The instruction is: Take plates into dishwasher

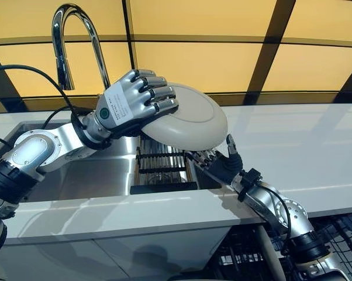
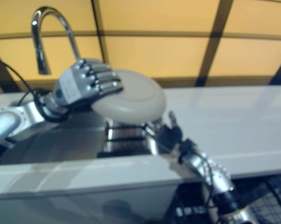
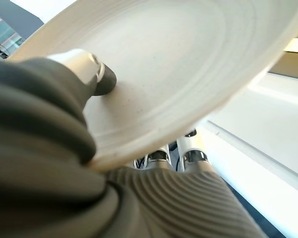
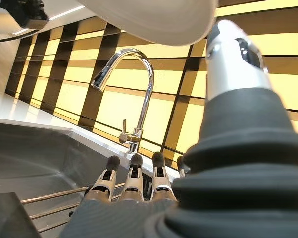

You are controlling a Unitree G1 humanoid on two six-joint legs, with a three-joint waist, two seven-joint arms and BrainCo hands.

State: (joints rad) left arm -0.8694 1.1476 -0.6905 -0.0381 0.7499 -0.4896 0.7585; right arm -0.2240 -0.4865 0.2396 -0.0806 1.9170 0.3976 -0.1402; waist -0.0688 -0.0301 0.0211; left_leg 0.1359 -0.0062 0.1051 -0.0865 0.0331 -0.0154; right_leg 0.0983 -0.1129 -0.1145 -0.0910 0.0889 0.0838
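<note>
One plate (image 1: 190,120), off-white and round, is held up in the air over the sink (image 1: 100,175), tilted so its underside faces out toward the head camera. The left hand (image 1: 132,99) grips it at its left edge: the fingers (image 1: 158,96) are curled over the back of the plate, and in the left wrist view the thumb (image 3: 92,74) presses on the plate's inner face, so the rim is pinched between them. The right hand (image 1: 214,161) reaches up from the lower right, past the front edge of the white counter (image 1: 293,146), and sits just under the lower rim of the plate, at the right end of the sink. Its fingers (image 4: 134,181) are straight and loosely spread, holding nothing; whether they touch the plate from below cannot be told. Below the plate a rack of metal bars (image 1: 161,161) lies across the right part of the steel sink. A tall curved chrome tap (image 1: 71,44) stands behind the sink to the left, in front of a wall of yellow panels (image 1: 223,35) with dark strips between them. At the lower right, below the counter, a dark wire rack (image 1: 340,240) shows.
</note>
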